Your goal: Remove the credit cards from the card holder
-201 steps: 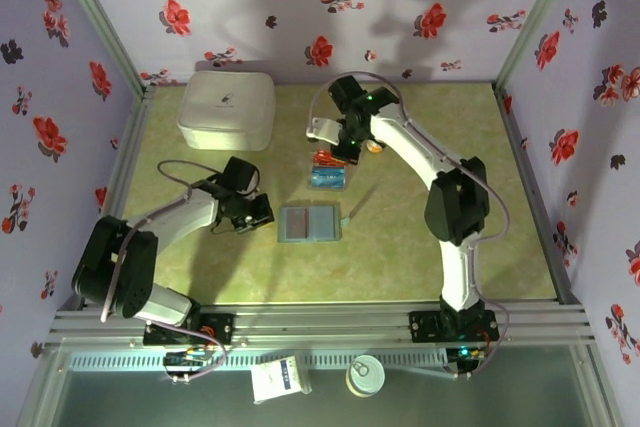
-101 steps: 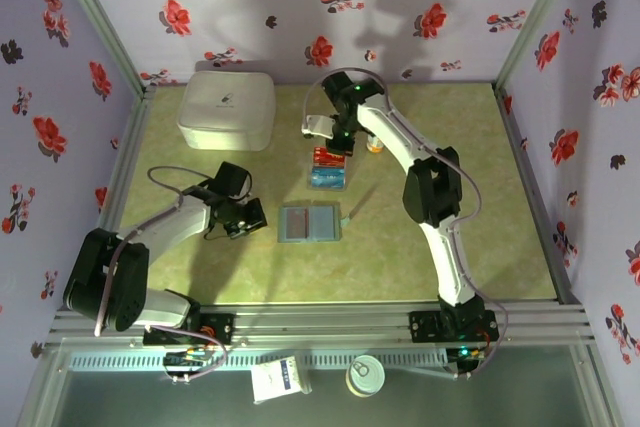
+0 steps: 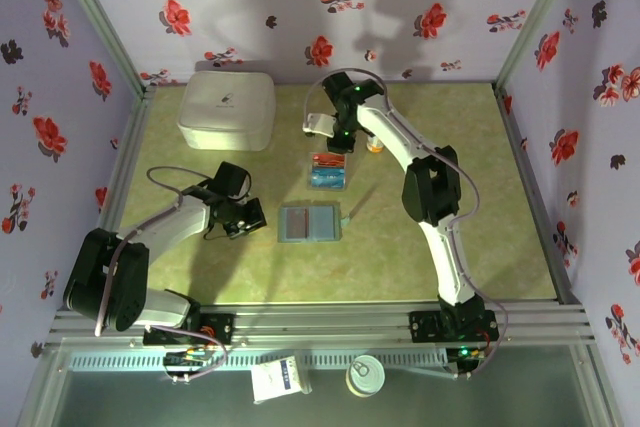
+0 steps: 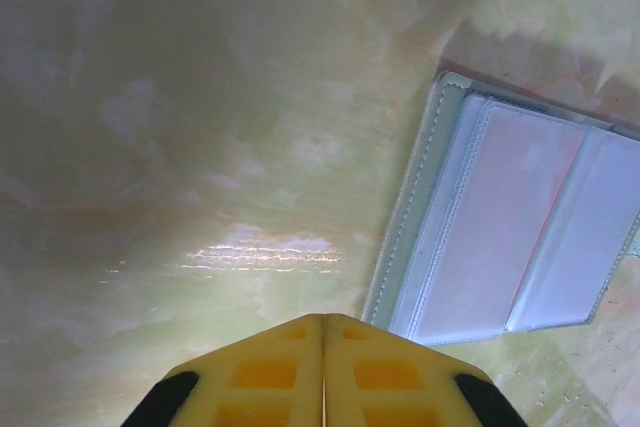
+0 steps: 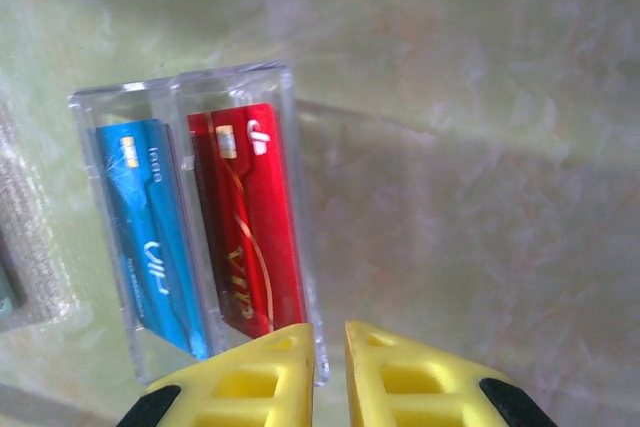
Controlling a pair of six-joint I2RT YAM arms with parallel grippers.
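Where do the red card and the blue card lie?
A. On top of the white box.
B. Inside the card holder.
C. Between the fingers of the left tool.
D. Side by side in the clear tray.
D: the right wrist view shows the red card and the blue card side by side in the clear tray, while the card holder lies open on the table, apart from them.

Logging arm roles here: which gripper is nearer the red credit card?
Right. The right gripper hovers at one end of the red credit card, fingers slightly apart. The left gripper is shut beside the card holder, well away from that card.
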